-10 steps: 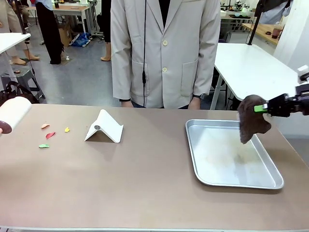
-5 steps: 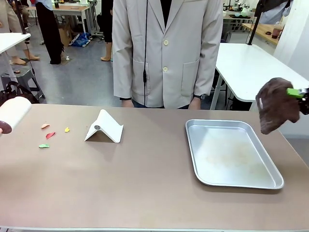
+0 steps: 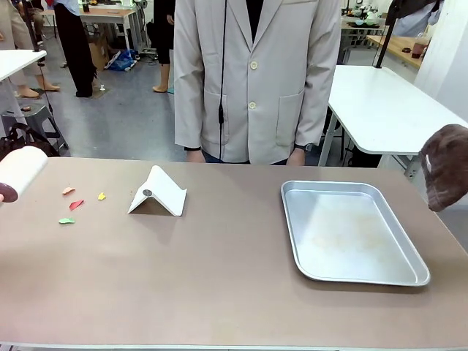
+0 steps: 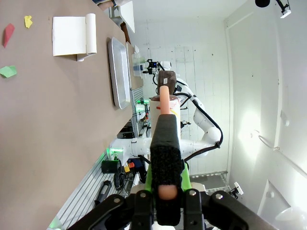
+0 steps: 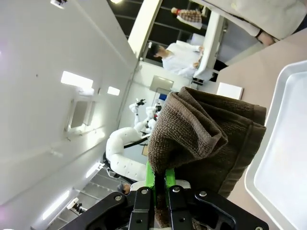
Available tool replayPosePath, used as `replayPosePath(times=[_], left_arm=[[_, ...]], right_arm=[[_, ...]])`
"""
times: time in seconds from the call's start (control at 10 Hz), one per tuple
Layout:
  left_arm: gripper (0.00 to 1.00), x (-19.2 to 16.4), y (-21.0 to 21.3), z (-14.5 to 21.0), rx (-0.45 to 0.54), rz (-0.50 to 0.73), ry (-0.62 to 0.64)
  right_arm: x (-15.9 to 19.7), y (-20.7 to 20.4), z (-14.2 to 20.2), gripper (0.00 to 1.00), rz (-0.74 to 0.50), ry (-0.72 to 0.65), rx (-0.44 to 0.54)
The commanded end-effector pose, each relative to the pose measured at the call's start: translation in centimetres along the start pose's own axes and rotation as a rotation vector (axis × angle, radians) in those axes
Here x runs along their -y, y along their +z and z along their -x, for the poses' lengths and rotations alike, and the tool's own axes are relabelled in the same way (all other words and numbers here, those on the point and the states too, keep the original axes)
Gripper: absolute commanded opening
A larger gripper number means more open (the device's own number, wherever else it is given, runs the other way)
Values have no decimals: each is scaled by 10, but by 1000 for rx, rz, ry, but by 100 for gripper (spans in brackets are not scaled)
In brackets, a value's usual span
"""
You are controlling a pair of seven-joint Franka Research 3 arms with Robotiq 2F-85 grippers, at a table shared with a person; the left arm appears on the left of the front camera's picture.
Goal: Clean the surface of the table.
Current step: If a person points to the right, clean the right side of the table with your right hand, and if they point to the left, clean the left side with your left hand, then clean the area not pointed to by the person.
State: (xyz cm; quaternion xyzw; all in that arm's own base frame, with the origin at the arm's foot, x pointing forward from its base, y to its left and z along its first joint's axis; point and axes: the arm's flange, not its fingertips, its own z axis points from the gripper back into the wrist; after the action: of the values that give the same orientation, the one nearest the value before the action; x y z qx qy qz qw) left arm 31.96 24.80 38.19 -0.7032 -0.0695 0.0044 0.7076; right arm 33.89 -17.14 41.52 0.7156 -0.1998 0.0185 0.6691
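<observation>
Well, the table (image 3: 219, 292) stretches right across in front of me, a smooth matte taupe-brown top with a pale front edge. A few coloured scraps (image 3: 73, 205) lie near its left end, with a white folded stand (image 3: 157, 191) close by. A silver tray (image 3: 351, 232) sits on its right half. The right gripper (image 5: 160, 187) is clamped on a brown cloth (image 3: 444, 175), held up in the air at the table's right end. The left gripper (image 4: 166, 191) is closed around the handle of a lint roller (image 4: 165, 139).

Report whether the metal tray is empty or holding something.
Empty. The tray shows only bare metal inside; the brown cloth hangs off to its right.
</observation>
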Motion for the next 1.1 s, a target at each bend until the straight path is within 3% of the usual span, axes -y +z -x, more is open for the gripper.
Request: replayPosePath(times=[0.0, 0.1, 1.0], left_arm=[[0, 4, 1, 3, -6, 13, -8], [0, 4, 1, 3, -6, 13, -8], [0, 4, 1, 3, -6, 13, -8]], right_arm=[[2, 0, -5, 9, 45, 6, -22], [0, 0, 0, 9, 0, 0, 0], [0, 0, 0, 9, 0, 0, 0]])
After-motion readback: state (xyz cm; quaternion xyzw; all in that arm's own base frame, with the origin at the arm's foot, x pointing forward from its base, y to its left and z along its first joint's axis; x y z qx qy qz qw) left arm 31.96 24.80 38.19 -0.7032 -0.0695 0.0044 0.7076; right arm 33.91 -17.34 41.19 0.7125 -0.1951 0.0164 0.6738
